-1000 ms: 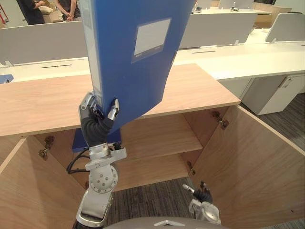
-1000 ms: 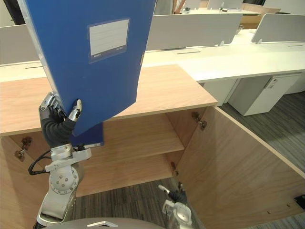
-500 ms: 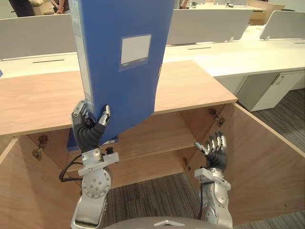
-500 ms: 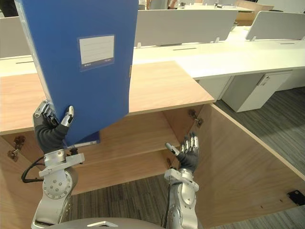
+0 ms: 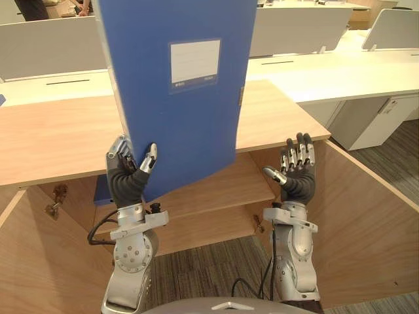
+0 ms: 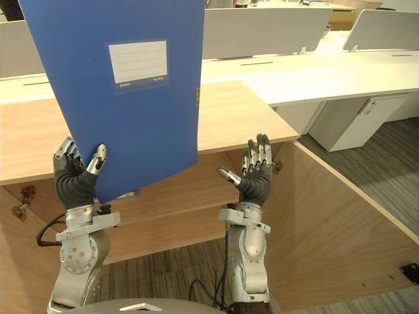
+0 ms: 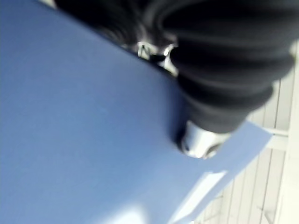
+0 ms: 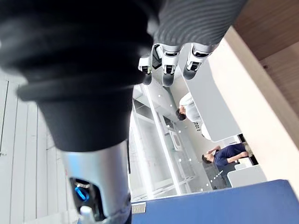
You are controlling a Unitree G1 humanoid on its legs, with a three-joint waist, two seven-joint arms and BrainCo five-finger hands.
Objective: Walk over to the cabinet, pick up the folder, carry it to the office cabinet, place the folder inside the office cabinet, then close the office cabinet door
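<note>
Fingers (image 5: 118,148) of left hand (image 5: 127,183) pinching folder (image 5: 190,124) (held upright), right hand (image 5: 298,175) splayed.

The folder (image 5: 177,104) is seen as smooth blue plastic with a faint sheen, and a white paper label (image 5: 194,62) is set on its cover. The office cabinet (image 5: 59,137) is finished in light, matt wood grain and fitted with small metal hinges (image 5: 56,195). The floor is covered by rough, ribbed grey carpet (image 5: 203,261).

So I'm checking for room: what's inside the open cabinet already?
A wooden shelf with one blue item lying flat at its left; the raised folder in the left robot hand covers most of it.
</note>
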